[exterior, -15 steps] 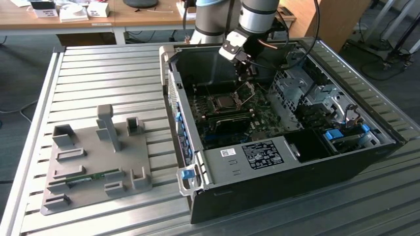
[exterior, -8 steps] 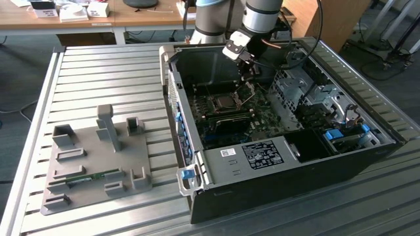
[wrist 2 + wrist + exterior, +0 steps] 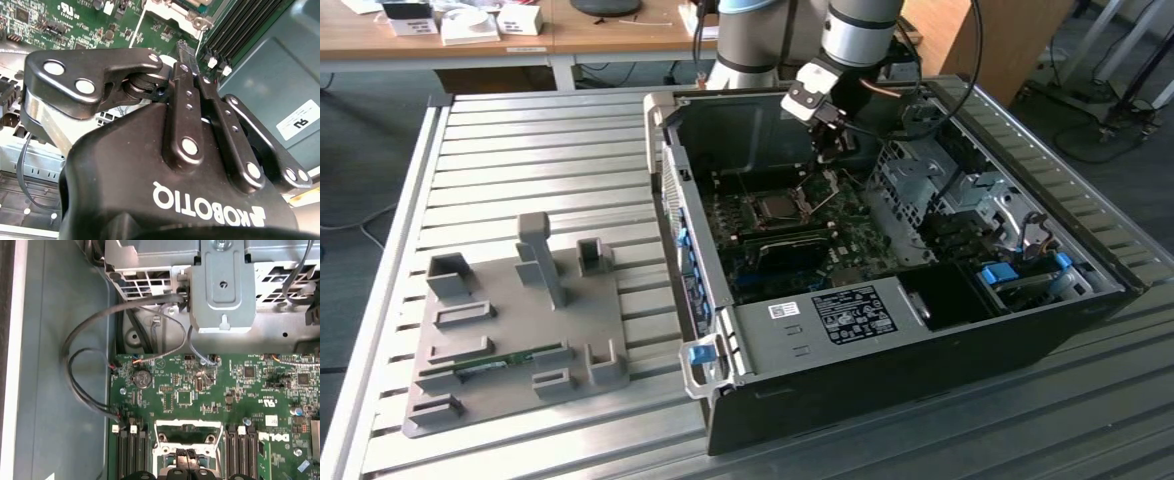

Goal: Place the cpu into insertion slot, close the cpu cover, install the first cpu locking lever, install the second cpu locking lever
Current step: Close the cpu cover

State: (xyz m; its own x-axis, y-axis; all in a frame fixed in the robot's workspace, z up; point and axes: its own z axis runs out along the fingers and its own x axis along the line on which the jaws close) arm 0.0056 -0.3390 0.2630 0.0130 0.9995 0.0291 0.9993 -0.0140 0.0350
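An opened computer case [image 3: 881, 370] lies on its side on the slatted metal table [image 3: 534, 150], over the half of the table toward the exterior view's right, reaching from near the far edge almost to the near edge. The green motherboard [image 3: 235, 390] covers the case floor, and the insertion slot [image 3: 781, 208] sits near the middle of that board, between two banks of long black memory slots [image 3: 132, 450]. The cpu cover [image 3: 188, 426] shows in the first wrist view as a silver frame standing open beside the slot. The square inside the slot looks dark grey in the exterior view, and I cannot tell whether that is the cpu's face. The gripper [image 3: 835, 158] hangs inside the case just beyond the slot's far edge. In both wrist views its tips [image 3: 181, 47] [image 3: 186, 457] are drawn tight together, almost without a gap, over the frame's edge. Nothing sits between them; whether they touch the frame cannot be told. Past the slot on the board are a coin battery [image 3: 142, 379] and looping black cables [image 3: 75, 365] that run toward a grey metal drive cage [image 3: 222, 290]. Near the table's near corner on the exterior view's left lies a grey fixture plate [image 3: 507, 335] with a memory stick [image 3: 494, 362] laid in it.
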